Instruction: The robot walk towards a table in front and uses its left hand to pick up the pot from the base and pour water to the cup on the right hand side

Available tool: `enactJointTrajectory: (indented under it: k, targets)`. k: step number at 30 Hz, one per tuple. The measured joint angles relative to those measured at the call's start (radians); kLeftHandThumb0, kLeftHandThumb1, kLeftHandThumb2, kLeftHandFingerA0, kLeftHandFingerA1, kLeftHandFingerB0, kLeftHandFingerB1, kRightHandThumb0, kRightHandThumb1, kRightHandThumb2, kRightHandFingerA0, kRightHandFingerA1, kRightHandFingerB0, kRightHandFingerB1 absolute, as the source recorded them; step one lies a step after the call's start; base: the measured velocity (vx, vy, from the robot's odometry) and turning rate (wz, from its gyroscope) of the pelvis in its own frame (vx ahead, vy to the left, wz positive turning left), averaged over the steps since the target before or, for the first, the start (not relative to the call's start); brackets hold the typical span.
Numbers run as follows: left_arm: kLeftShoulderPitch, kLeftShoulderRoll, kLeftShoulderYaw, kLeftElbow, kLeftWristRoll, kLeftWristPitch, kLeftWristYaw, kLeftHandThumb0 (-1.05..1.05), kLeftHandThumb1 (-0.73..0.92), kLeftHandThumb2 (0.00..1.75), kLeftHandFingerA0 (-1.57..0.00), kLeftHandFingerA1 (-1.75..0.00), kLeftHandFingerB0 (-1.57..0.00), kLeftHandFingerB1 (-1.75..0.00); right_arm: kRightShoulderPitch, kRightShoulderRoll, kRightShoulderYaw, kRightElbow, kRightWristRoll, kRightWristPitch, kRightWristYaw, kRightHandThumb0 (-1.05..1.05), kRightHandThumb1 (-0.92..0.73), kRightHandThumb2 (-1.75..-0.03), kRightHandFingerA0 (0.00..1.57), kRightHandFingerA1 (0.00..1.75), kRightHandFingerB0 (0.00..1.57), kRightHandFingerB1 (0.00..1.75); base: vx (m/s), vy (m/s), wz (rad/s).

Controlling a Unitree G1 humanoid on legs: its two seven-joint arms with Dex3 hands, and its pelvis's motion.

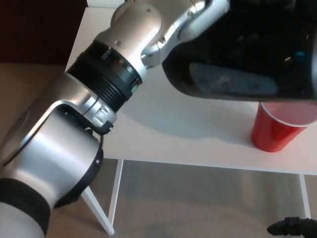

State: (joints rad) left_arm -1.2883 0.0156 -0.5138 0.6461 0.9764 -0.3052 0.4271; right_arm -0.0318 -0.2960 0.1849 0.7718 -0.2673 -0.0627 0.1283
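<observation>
The robot's left arm (74, 139) reached in from the left, a big silver forearm with a black ribbed collar at the wrist, and it filled much of what I could see. At its far end the black pot (247, 54) hung in the air above the white counter (163, 129), tipped so that its glossy body lay almost sideways, with a grey panel along its lower flank. Where the left robot hand met the pot, the view was cut off at the top edge, so I could not tell how its fingers were set around the handle. The pot's lower right edge sat directly over the red cup (275, 131), covering most of the cup's rim; only the red wall and a sliver of the pale inside showed beneath it. Whether the two touched I could not say. The cup stood upright near the counter's front edge, at the right. Under the counter, thin white legs (116, 196) ran down to a grey-beige floor (208, 198). A small dark shape (293, 227) lay at the bottom right corner. It was the tip of the right robot hand.
</observation>
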Motion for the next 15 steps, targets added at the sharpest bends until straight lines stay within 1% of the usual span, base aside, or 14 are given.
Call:
enactJointTrajectory:
  k: [1, 2, 4, 5, 7, 8, 10, 11, 12, 15]
  targets:
    - [0.0, -0.005, 0.03, 0.0, -0.014, 0.008, -0.009, -0.15, 0.78, 0.69, -1.05, -1.25, -0.8, -0.95, -0.001, 0.0, 0.0, 0.0, 0.0, 0.0, 0.0, -0.36, -0.62, -0.58, 0.75, 0.61, 0.55, 0.47, 0.0, 0.0, 0.0]
    - [0.0, -0.009, 0.056, 0.001, -0.025, 0.015, -0.017, -0.13, 0.76, 0.7, -1.1, -1.23, -0.78, -0.98, -0.002, 0.0, 0.0, 0.0, 0.0, 0.0, 0.0, -0.37, -0.61, -0.58, 0.75, 0.61, 0.57, 0.48, 0.0, 0.0, 0.0]
    - [0.0, -0.013, 0.108, 0.001, -0.052, 0.03, -0.034, -0.11, 0.73, 0.71, -1.1, -1.21, -0.8, -0.99, -0.003, 0.0, 0.0, 0.0, 0.0, 0.0, 0.0, -0.37, -0.61, -0.58, 0.73, 0.6, 0.57, 0.49, 0.0, 0.0, 0.0]
    - [0.0, -0.014, 0.128, 0.002, -0.061, 0.035, -0.04, -0.08, 0.7, 0.78, -1.07, -1.28, -0.81, -1.06, -0.004, 0.001, 0.0, 0.0, 0.0, 0.0, 0.0, -0.36, -0.61, -0.58, 0.73, 0.6, 0.56, 0.49, 0.0, 0.0, 0.0]
    - [0.0, -0.015, 0.186, 0.005, -0.09, 0.052, -0.058, -0.1, 0.7, 0.81, -1.07, -1.28, -0.79, -1.07, -0.005, 0.001, 0.0, 0.0, 0.0, -0.001, 0.0, -0.35, -0.61, -0.58, 0.73, 0.6, 0.56, 0.48, 0.0, 0.0, 0.0]
    - [0.0, -0.015, 0.211, 0.006, -0.103, 0.059, -0.065, -0.09, 0.69, 0.82, -1.03, -1.32, -0.78, -1.02, -0.005, 0.002, 0.0, 0.0, 0.0, -0.001, 0.0, -0.35, -0.62, -0.58, 0.73, 0.59, 0.56, 0.48, 0.0, 0.0, 0.0]
    - [0.0, -0.015, 0.267, 0.009, -0.133, 0.077, -0.082, -0.09, 0.69, 0.82, -1.03, -1.32, -0.78, -1.02, -0.006, 0.003, 0.0, 0.0, 0.0, -0.001, 0.0, -0.35, -0.62, -0.58, 0.73, 0.59, 0.56, 0.48, 0.0, 0.0, 0.0]
    - [0.0, -0.014, 0.285, 0.01, -0.141, 0.083, -0.087, -0.08, 0.69, 0.84, -1.0, -1.36, -0.78, -1.04, -0.007, 0.004, 0.0, 0.0, 0.0, -0.001, 0.0, -0.36, -0.62, -0.58, 0.75, 0.61, 0.56, 0.48, 0.0, 0.0, 0.0]
    - [0.0, -0.014, 0.313, 0.012, -0.155, 0.093, -0.096, -0.06, 0.71, 0.76, -1.1, -1.23, -0.82, -1.0, -0.007, 0.005, 0.0, 0.0, 0.0, -0.001, 0.0, -0.36, -0.62, -0.58, 0.75, 0.6, 0.56, 0.47, 0.0, 0.0, 0.0]
    - [0.011, -0.011, 0.402, 0.015, -0.197, 0.125, -0.121, -0.06, 0.71, 0.75, -1.13, -1.19, -0.84, -1.02, -0.007, 0.008, 0.0, 0.0, 0.0, -0.001, 0.001, -0.35, -0.62, -0.58, 0.74, 0.6, 0.56, 0.47, 0.0, 0.0, 0.0]
